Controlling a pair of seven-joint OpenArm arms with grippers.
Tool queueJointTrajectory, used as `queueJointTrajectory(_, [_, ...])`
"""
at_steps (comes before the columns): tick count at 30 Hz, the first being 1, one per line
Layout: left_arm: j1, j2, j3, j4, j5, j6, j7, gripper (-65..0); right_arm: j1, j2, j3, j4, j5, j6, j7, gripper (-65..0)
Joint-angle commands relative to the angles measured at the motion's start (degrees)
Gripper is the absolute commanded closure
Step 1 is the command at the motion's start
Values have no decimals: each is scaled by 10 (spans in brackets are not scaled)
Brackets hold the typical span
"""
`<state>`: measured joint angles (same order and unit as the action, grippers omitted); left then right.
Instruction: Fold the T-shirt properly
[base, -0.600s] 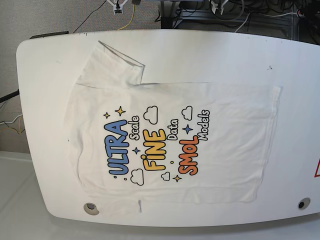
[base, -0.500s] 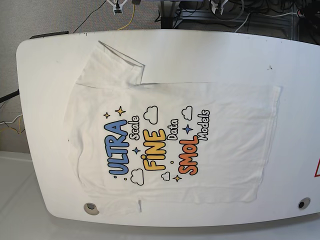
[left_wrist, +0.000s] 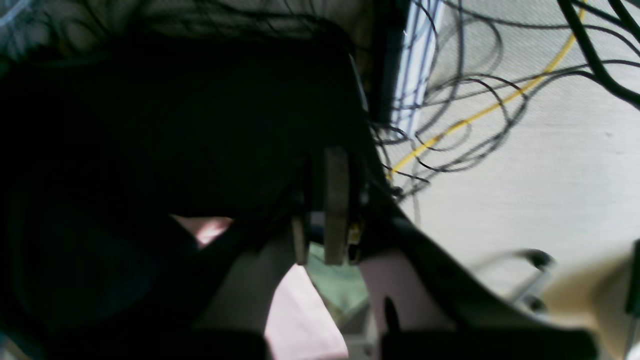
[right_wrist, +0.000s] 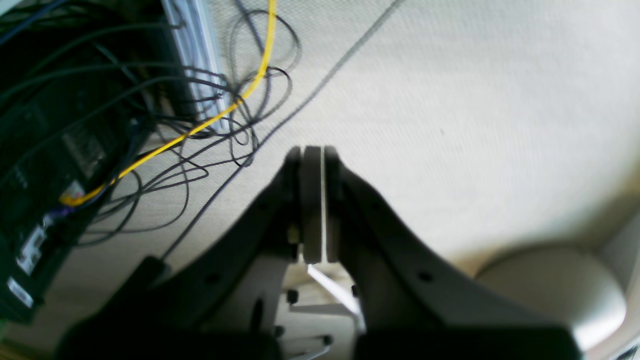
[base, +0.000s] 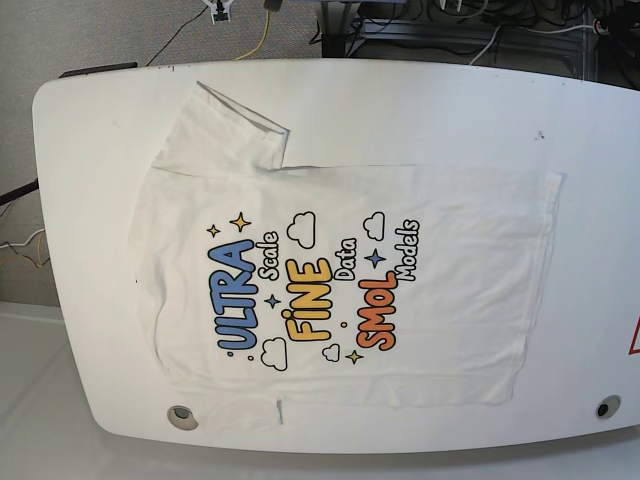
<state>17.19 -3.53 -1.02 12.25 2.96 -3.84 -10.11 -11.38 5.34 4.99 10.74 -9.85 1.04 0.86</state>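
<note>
The T-shirt lies unmoved on the desk; both the left end effector and the right end effector hang clenched and empty over the floor at 12 o'clock, so folding has not begun

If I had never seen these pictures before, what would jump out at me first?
The big white T-shirt with colourful blue, yellow and orange words, spread flat and print-up across the white rounded table in the base view. Next, the bright yellow cable snaking through black wires on the floor, left of the shut right gripper.
</note>
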Motion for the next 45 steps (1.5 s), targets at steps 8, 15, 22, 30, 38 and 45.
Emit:
queueJointTrajectory(8, [141, -22, 2, 199, 1, 15, 21, -51, -125, 55, -94, 188, 3, -6, 0, 0])
queueJointTrajectory(15, [186, -31, 3, 266, 0, -16, 35, -63, -162, 60, -101, 247, 7, -8, 1, 0])
queueJointTrajectory(22, [190, -28, -2, 273, -1, -70, 47, -73, -151, 43, -43, 220, 1, -11, 6, 0])
queueJointTrajectory(30, [238, -54, -5, 323, -11, -51, 45, -57, -204, 40, -17, 288, 4, -9, 11, 0])
queueJointTrajectory(38, [289, -79, -6, 405, -26, -16, 44, -43, -275, 62, -28, 391, 7, -12, 7, 0])
queueJointTrajectory(45, [330, -98, -19, 501, -25, 0, 47, -56, -337, 78, -37, 481, 0, -19, 9, 0])
